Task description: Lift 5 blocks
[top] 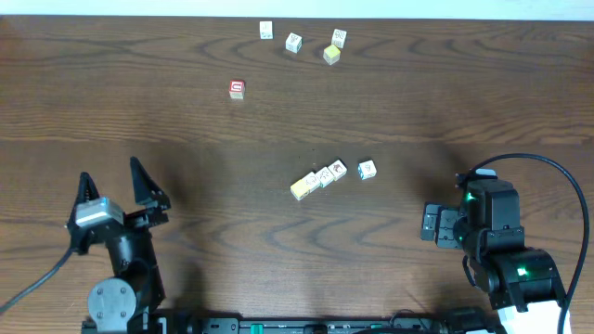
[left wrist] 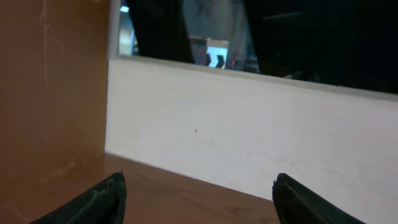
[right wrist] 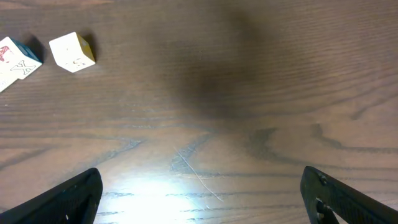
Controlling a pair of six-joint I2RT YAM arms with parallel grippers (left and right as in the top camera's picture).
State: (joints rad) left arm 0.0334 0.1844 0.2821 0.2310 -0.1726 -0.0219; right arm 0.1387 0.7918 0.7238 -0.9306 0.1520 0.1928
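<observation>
Several small cream and yellow blocks lie in two groups. One row sits mid-table: a yellow block [top: 303, 187], three pale ones [top: 331, 173] and one set apart [top: 367, 169]. The other group [top: 316, 42] is at the far edge. In the right wrist view, one pale block [right wrist: 73, 51] and part of another [right wrist: 15, 56] show at the upper left. My left gripper [top: 113, 184] [left wrist: 199, 190] stands open at the near left, aimed at the wall, with no block between its fingers. Open and holding nothing, my right gripper [top: 430, 223] [right wrist: 202, 186] hovers right of the middle row.
A red-faced cube [top: 237, 89] sits alone left of the far group. A white wall [left wrist: 261, 137] rises past the table's far edge. A black cable [top: 571, 195] loops by the right arm.
</observation>
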